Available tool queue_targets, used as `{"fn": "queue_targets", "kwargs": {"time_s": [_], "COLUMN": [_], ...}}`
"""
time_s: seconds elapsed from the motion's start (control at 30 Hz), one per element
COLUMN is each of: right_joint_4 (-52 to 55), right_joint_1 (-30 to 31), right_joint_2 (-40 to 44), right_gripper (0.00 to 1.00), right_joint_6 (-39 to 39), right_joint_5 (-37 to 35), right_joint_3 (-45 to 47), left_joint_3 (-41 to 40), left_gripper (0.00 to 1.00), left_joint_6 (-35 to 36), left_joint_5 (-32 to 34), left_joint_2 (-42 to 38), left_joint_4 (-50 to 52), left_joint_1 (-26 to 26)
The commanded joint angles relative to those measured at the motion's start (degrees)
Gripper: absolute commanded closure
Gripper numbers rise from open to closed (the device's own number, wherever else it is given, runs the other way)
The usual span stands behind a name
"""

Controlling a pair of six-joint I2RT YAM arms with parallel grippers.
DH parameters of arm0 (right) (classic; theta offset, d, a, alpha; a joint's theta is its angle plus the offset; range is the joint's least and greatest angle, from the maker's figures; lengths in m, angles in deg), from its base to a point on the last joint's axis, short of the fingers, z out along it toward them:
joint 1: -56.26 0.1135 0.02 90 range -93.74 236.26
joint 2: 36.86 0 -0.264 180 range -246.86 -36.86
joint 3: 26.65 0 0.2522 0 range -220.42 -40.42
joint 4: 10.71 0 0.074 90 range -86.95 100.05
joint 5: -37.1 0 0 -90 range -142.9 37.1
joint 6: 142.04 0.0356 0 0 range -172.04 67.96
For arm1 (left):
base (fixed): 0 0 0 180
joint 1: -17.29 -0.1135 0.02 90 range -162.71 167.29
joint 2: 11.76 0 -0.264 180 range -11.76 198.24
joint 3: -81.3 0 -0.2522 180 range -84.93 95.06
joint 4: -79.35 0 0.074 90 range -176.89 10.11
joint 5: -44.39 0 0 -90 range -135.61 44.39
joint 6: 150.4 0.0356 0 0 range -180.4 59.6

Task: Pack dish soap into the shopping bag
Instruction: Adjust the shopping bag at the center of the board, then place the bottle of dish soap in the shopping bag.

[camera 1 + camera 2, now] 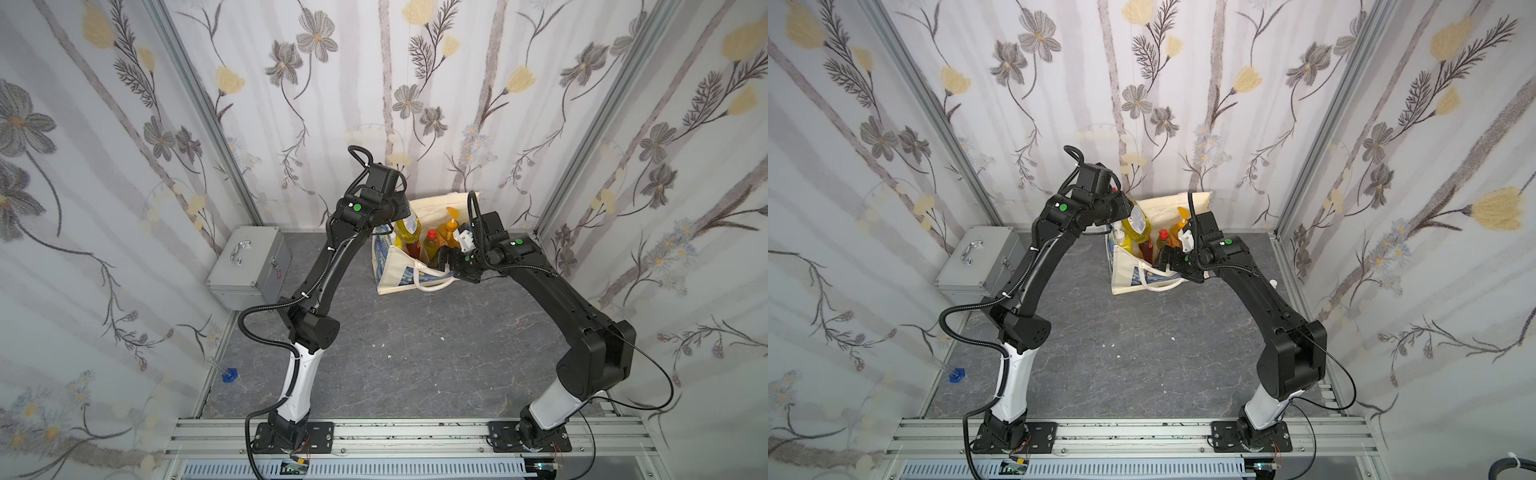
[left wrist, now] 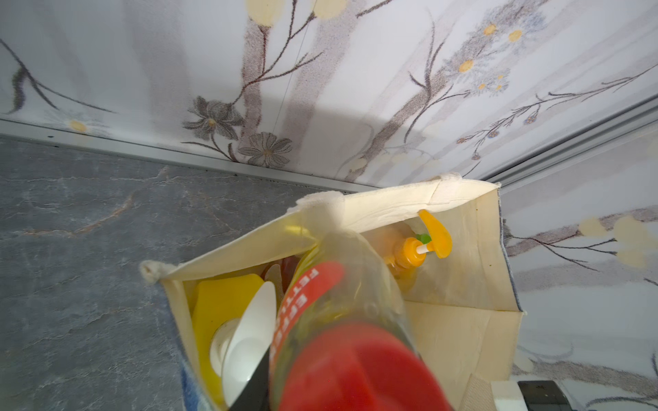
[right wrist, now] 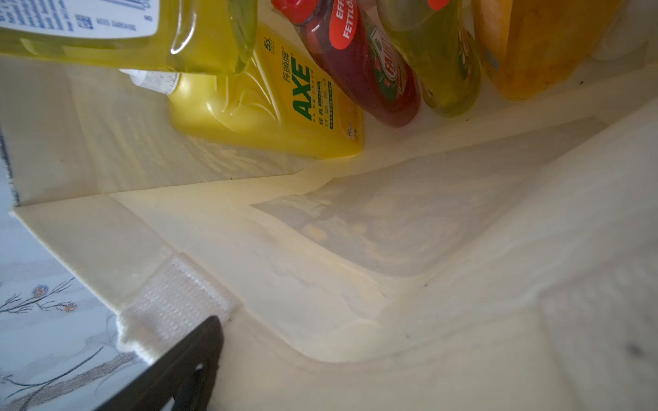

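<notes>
Left claw (image 1: 400, 212) grips a yellow-green bottle (image 1: 408, 227) by its red-capped end. The bottle tilts, base down, into the mouth of the bag (image 1: 399, 266) at the back of the counter (image 1: 415, 340). A yellow bottle (image 3: 270, 106), red bottle (image 3: 366, 78), green bottle (image 3: 445, 71) and orange bottle (image 3: 534, 53) crowd the bag beneath it. Right claw (image 1: 445, 258) gapes wide at the bag's rim.

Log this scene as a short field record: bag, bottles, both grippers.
bag: shopping bag, upright, mouth open
in bag: yellow pump bottle, dark red bottle, yellow-green bottle, orange bottle
left gripper: shut on held bottle, which is yellow-green, tilted, base inside the bag mouth
right gripper: open, at the bag's near rim
beside: metal case, apart from the bag, on the left arm's side
</notes>
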Motion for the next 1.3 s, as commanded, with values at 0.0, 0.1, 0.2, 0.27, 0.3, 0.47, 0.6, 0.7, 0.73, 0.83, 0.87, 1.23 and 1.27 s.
{"fn": "queue_targets", "kwargs": {"time_s": [0.0,0.1,0.2,0.27,0.3,0.47,0.6,0.7,0.73,0.83,0.87,1.23,1.27], "right_joint_4": [-0.02,-0.49,-0.38,-0.32,-0.16,0.66,0.74,0.78,0.75,0.72,0.68,-2.45,-2.87], "right_joint_1": [0.13,0.25,0.32,0.37,0.43,0.59,0.72,0.78,0.74,0.71,0.68,-1.89,-2.33], "right_joint_2": [0.51,0.91,1.16,1.32,1.35,1.36,1.62,2.11,2.16,2.79,3.07,6.81,7.19], "right_gripper": [0.00,0.00,0.00,0.00,0.00,0.00,0.00,0.00,0.00,0.00,0.00,0.00,0.00], "right_joint_6": [-0.93,-0.99,-1.00,-1.27,-1.42,-2.05,-2.23,-2.38,-2.41,-2.57,-2.58,-0.16,0.31], "right_joint_5": [0.07,0.19,0.11,0.02,-0.28,-0.66,-0.51,-0.51,-0.51,-0.49,-0.44,0.49,0.58], "right_joint_3": [1.06,1.78,2.01,2.01,2.01,2.09,2.41,2.82,2.93,3.65,3.89,7.41,8.11], "left_joint_3": [0.73,0.73,0.75,0.81,0.80,0.82,0.82,0.82,0.91,0.91,0.91,0.82,0.82], "left_gripper": [0.76,0.76,0.76,0.76,0.76,0.76,0.76,0.76,0.76,0.76,0.76,0.76,0.76], "left_joint_6": [1.10,1.61,1.47,1.10,1.07,1.27,0.92,0.85,0.88,2.23,2.78,2.48,2.21], "left_joint_5": [5.58,8.11,8.81,8.77,9.22,12.18,13.30,13.29,13.31,14.55,14.96,12.69,12.18], "left_joint_2": [-1.80,-2.07,-1.73,-1.31,-1.13,-0.51,0.09,0.60,0.71,0.52,0.28,-0.50,-0.36], "left_joint_4": [-3.58,-3.45,-3.93,-4.07,-3.94,-3.06,-3.87,-5.92,-6.58,-9.48,-10.53,-12.45,-12.44], "left_joint_1": [0.45,0.78,1.05,1.26,1.61,2.87,3.27,3.86,3.99,4.98,5.41,6.77,6.89]}}
